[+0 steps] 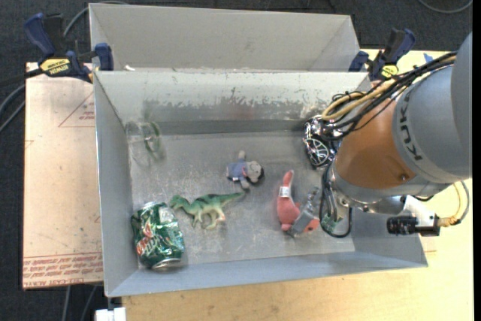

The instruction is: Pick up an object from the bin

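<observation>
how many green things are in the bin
2. A crushed green can lies in the bin's lower-left corner. A green toy dinosaur lies just right of it, near the middle. The arm covers the bin's right side, so more could be hidden there.

the arm [379,154] is cut off at the frame's right edge and hides the bin's [113,162] lower right floor. the small toy [245,172] at centre is too small to identify.
</observation>
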`<state>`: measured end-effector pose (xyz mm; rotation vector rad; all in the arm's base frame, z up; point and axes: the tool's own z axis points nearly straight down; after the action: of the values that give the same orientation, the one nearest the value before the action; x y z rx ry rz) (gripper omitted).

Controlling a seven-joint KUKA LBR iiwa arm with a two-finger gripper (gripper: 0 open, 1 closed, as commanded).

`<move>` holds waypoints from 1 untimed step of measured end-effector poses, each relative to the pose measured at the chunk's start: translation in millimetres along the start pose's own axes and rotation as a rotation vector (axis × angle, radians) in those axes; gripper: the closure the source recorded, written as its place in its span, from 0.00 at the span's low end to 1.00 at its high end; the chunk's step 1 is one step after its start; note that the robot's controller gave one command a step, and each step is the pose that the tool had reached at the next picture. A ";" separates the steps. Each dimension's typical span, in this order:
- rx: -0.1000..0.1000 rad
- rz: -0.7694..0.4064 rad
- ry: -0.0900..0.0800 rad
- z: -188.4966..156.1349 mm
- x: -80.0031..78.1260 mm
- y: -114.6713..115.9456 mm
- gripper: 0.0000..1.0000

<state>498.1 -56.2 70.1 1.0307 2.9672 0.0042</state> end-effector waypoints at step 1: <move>0.000 0.000 0.000 0.0 0.0 0.0 1.00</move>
<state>498.1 -56.2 70.1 1.0300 2.9675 0.0040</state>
